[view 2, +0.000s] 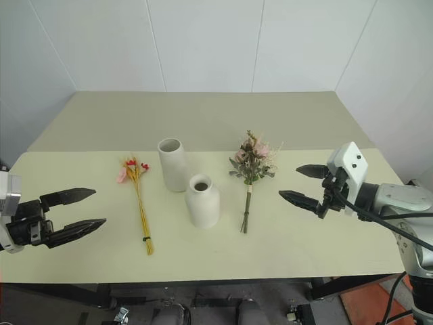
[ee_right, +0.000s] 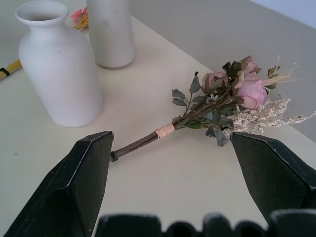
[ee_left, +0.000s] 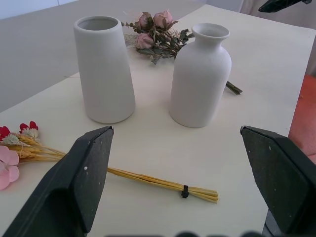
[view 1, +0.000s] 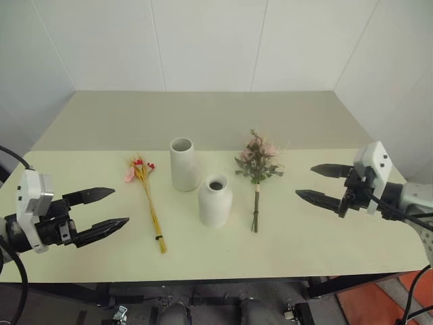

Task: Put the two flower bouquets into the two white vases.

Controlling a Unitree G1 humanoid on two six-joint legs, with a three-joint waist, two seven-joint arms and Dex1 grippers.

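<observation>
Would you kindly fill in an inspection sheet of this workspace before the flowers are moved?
Surface: pale cream table, flat and dry.
Job's things: tall vase and bottle vase stand upright mid-table, both holding nothing. Yellow-stalk bunch lies flat to their left; rose bouquet lies flat to their right.
Clutter: nothing seen.
Grippers: left gripper hovers over the table's left edge, fingers open, holding nothing; right gripper hovers right of the rose bouquet, fingers open, holding nothing.
Cables: black cable runs along the right arm, off the table.
Surroundings: white panelled walls; orange floor patch at lower right.
</observation>
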